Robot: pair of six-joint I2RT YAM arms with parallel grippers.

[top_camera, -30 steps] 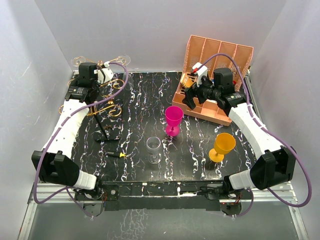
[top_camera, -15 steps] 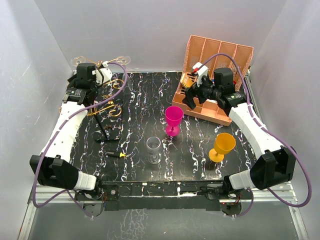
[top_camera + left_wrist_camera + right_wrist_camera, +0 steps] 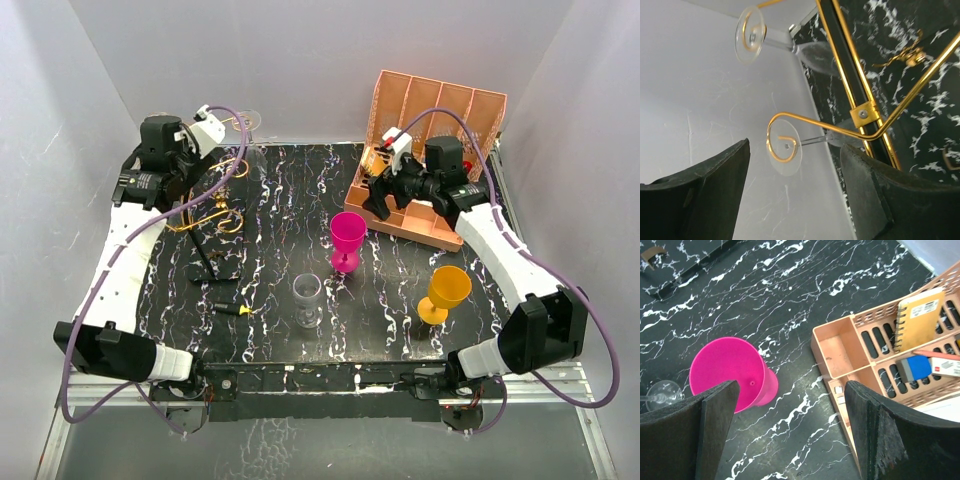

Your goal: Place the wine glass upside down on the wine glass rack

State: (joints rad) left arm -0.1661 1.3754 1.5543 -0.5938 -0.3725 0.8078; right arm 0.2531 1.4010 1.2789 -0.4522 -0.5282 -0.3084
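wine glass (image 3: 785, 148) on rack (image 3: 864, 114), just beyond spread left tool (image 3: 796, 146)

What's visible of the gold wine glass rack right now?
Thin gold-coloured wire rack at the far-left corner of the table. In the left wrist view, a dark post edged by gold rods carries a small gold bracket with one screw; arms branch from it and end in curled scrolls. Two clear wine glasses hang in the scrolls, feet on the curls, bowls toward the table. The left gripper is close, jaws apart, not touching it.
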